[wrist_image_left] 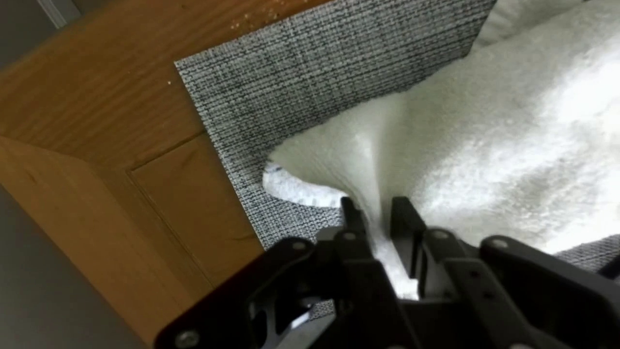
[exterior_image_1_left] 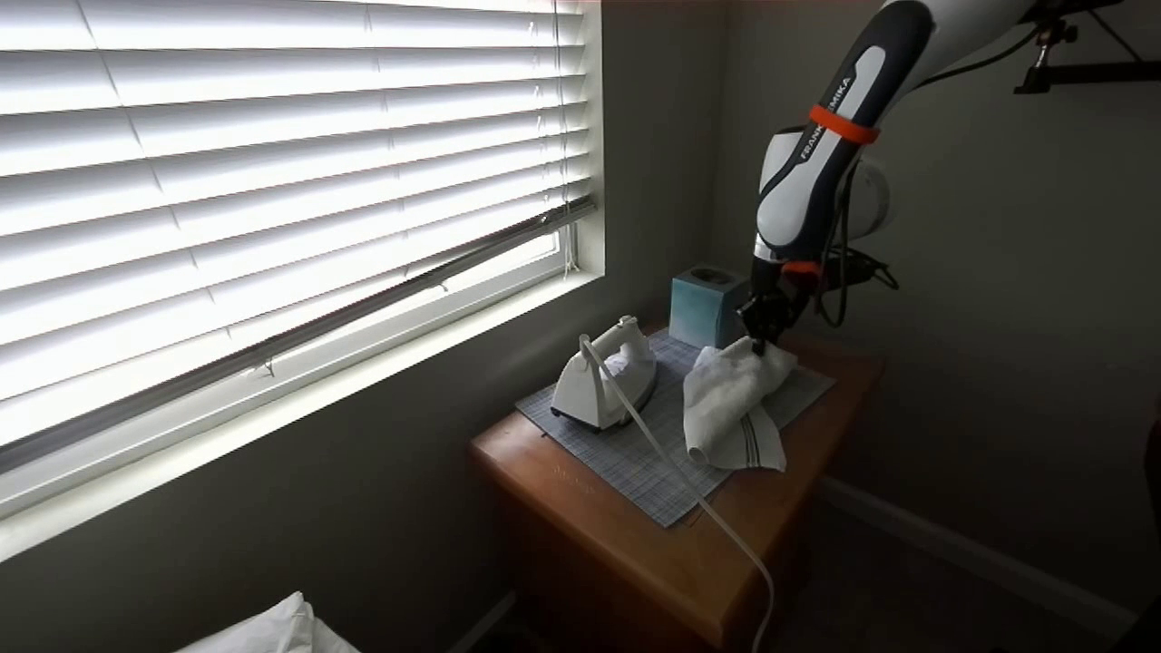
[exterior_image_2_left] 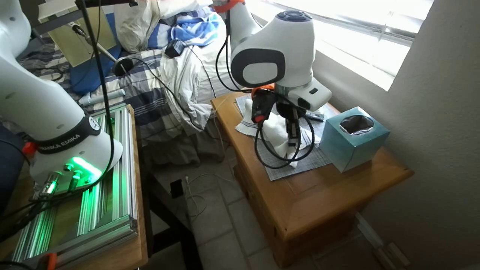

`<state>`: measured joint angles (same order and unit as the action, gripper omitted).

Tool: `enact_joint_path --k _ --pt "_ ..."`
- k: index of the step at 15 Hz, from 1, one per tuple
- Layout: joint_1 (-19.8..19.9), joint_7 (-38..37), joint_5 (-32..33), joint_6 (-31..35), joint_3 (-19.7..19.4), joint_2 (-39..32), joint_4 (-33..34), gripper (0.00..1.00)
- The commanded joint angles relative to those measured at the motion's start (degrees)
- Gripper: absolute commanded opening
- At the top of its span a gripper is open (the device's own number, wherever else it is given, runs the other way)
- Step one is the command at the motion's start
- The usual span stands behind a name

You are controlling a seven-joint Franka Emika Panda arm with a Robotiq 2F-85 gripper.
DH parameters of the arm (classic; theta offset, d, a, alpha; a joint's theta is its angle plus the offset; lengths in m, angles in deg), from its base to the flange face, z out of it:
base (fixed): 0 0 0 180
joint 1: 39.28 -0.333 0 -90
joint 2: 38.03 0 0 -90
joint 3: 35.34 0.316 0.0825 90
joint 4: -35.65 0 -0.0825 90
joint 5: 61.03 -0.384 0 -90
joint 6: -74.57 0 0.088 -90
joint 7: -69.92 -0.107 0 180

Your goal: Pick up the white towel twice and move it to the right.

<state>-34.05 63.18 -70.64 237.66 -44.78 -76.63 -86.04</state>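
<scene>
The claw [wrist_image_left: 379, 206] pinches a ridge of the white towel [exterior_image_1_left: 730, 392], likely because a fold grips better than flat cloth; the rest lies mostly on the placemat [wrist_image_left: 300, 82], nearer the edge of the tabletop [exterior_image_2_left: 318, 198] away from the window [exterior_image_1_left: 508, 277]; iron [exterior_image_1_left: 579, 388] and tissue box [exterior_image_2_left: 354, 142] stand towards the opposite edge; blinds [exterior_image_1_left: 299, 172] glow above.

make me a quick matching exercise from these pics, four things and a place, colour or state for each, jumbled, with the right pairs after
1. towel
2. iron
3. box
4. mat

A. blue-green
B. partly under the towel
C. trails a pale cord
D. has a fold between the jaws

Pairs: 1-D, 2-C, 3-A, 4-B
</scene>
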Motion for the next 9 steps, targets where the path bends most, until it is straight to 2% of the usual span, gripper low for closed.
enact_joint_path --k 1,6,7,9 --pt "0.6 -0.6 -0.1 0.5 2.5 3.1 -0.4 0.57" --pt "0.1 0.6 0.0 -5.3 5.9 9.9 -2.9 0.89" --pt "-0.7 0.0 0.6 -6.6 5.6 10.4 -2.8 0.97" --pt "0.2 1.0 -1.0 -10.5 8.0 11.2 -2.3 1.00"
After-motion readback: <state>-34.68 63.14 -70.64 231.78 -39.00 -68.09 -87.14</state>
